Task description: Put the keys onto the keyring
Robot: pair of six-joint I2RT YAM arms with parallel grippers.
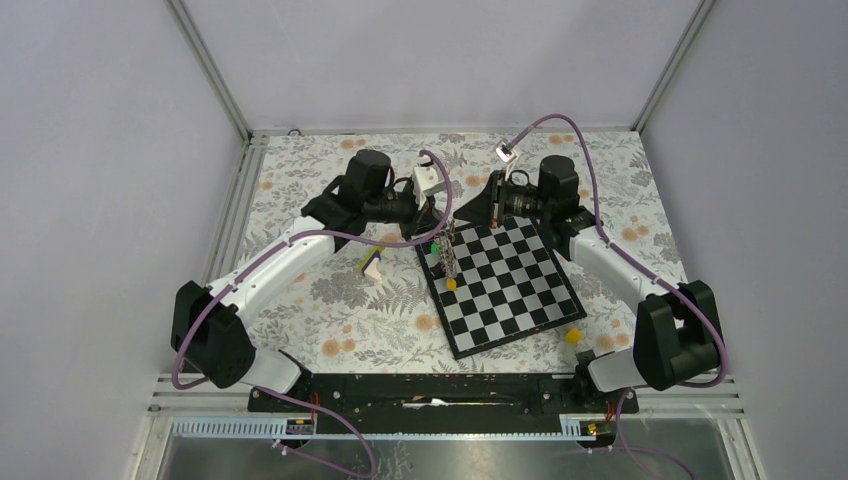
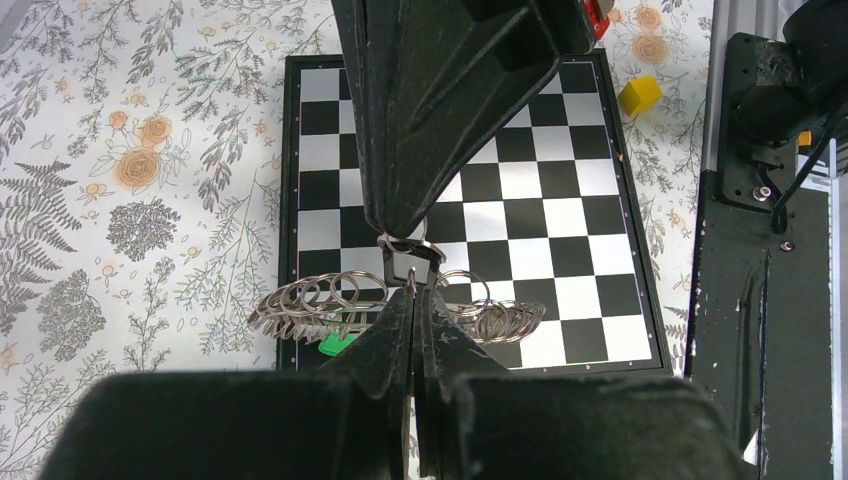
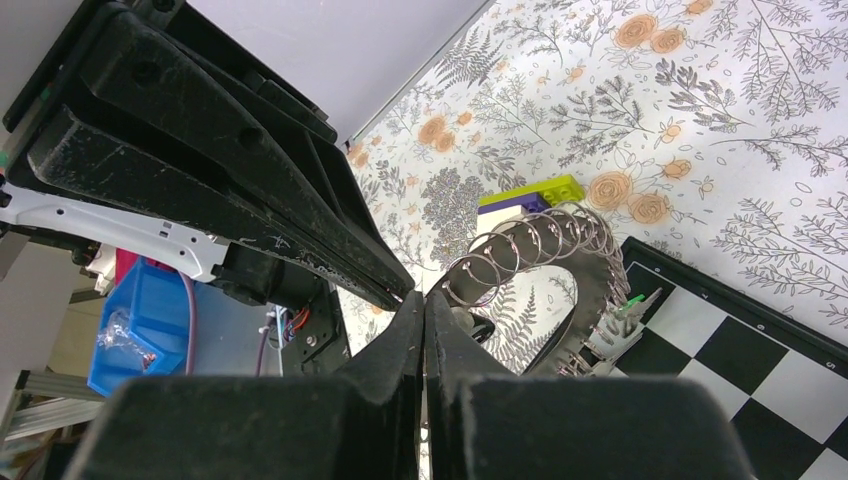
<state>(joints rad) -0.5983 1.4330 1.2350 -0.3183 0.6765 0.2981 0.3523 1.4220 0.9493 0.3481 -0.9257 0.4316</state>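
The keyring point(image 1: 448, 255), a grey ring strung with several small wire loops, hangs edge-on over the far left corner of the chessboard point(image 1: 510, 290). Both grippers meet at its top. My left gripper point(image 2: 412, 288) is shut on one small loop of the keyring point(image 2: 320, 298), and the left gripper point(image 1: 440, 225) comes in from the left. My right gripper point(image 3: 424, 300) is shut on a neighbouring loop of the keyring point(image 3: 590, 265) and reaches in as the right gripper point(image 1: 458, 222) from the right. A green key point(image 3: 630, 304) hangs from the ring. A small yellow key point(image 1: 451, 284) hangs from the ring too.
A lime-and-white wedge point(image 1: 373, 264) lies on the floral cloth left of the board. Off the board's near right corner sits a yellow block point(image 1: 573, 336), also the yellow block point(image 2: 640, 93). The black base rail point(image 1: 430, 390) runs along the near edge.
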